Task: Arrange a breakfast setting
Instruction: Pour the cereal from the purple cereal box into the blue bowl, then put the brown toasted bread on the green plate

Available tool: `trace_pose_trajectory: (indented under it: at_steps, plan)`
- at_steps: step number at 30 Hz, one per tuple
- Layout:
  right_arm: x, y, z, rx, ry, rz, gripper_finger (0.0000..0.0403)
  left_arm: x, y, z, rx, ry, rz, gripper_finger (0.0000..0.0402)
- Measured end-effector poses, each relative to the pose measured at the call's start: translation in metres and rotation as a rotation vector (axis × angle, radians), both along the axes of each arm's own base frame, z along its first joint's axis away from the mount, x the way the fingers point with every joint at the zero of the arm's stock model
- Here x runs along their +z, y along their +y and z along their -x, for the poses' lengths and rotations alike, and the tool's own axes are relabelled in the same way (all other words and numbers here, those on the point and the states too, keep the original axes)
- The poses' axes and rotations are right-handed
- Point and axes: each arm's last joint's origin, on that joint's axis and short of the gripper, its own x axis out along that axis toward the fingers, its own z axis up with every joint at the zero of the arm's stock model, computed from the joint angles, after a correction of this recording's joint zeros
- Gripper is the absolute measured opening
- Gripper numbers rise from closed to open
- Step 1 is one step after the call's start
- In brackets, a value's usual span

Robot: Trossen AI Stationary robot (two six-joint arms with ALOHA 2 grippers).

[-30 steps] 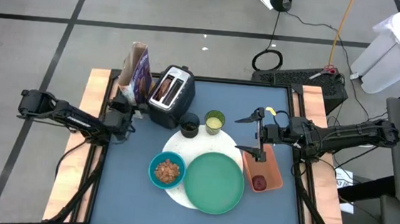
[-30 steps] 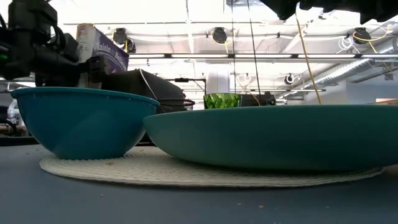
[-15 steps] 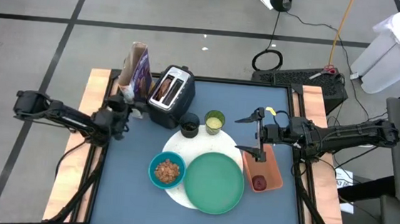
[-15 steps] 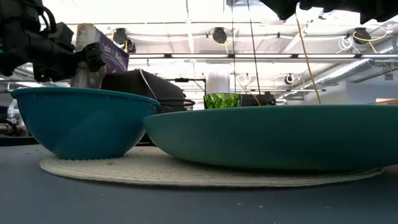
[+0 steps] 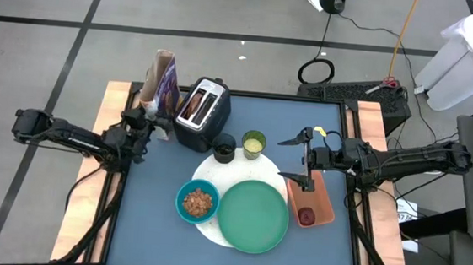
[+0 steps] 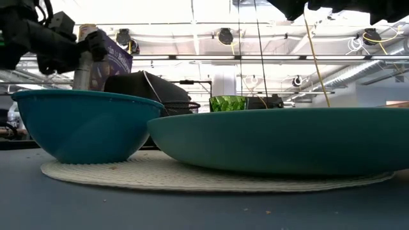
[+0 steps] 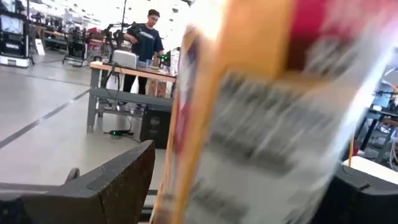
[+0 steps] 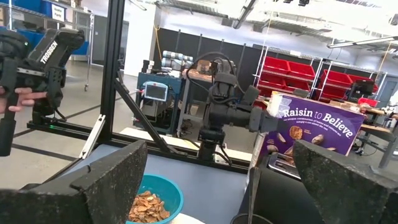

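The setting is largely assembled near the front middle of the bench (image 5: pixel 322 122): the large green plate (image 5: pixel 253 216) lies on the white round placemat (image 5: pixel 210 173), with the small teal bowl (image 5: pixel 197 202), filled with brown cereal, touching its left side. Just behind them stand the black cup (image 5: pixel 224 148) and the yellow-green cup (image 5: pixel 253 143), side by side in front of the silver-black toaster (image 5: pixel 202 112). Toward the right edge lies the orange rectangular tray (image 5: pixel 312 200), with the small red fruit (image 5: pixel 306 214) at its front end. The metal spoon cannot be made out in any view. The left end effector (image 5: pixel 154 126) is at the back left corner, its fingers spread wide on either side of the cereal box (image 5: pixel 161 84), which fills the left wrist view (image 7: pixel 249 112); from above it looks close against the box, but whether the fingers press on it cannot be told. The right end effector (image 5: pixel 303 161) hangs over the back end of the tray, fully open and empty. With cereal already in the bowl, the step in hand looks to be dealing with the box at the back corner, either setting it down or taking it up. If the box is being left there, the next move calls for the left arm to draw straight back without tipping it against the toaster; the right arm is well placed to come down for the fruit on the tray.
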Motion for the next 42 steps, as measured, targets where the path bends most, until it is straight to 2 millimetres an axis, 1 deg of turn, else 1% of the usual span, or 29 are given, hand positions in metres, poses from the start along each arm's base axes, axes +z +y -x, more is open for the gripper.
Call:
trace_pose_trajectory:
  at_steps: [5,10,19,28,37,42]
  plan:
    - [0.0,0.0,0.0,0.0,0.0,0.0,0.0396,0.028,0.0,-0.011,0.022,0.054,-0.028,0.0333]
    - [0.0,0.0,0.0,0.0,0.0,0.0,0.0396,0.058,0.0,-0.018,0.049,0.077,-0.052,0.0333]
    - [0.0,0.0,0.0,0.0,0.0,0.0,0.0396,0.108,0.0,-0.022,0.083,0.103,-0.088,0.0333]
    - [0.0,0.0,0.0,0.0,0.0,0.0,0.0396,0.143,-0.009,-0.023,0.053,0.145,-0.118,0.0333]
    - [0.0,0.0,0.0,0.0,0.0,0.0,0.0396,0.176,-0.027,-0.037,-0.063,0.312,-0.139,0.0333]
    - [0.0,0.0,0.0,0.0,0.0,0.0,0.0396,0.189,-0.033,-0.043,-0.125,0.342,-0.12,0.0333]
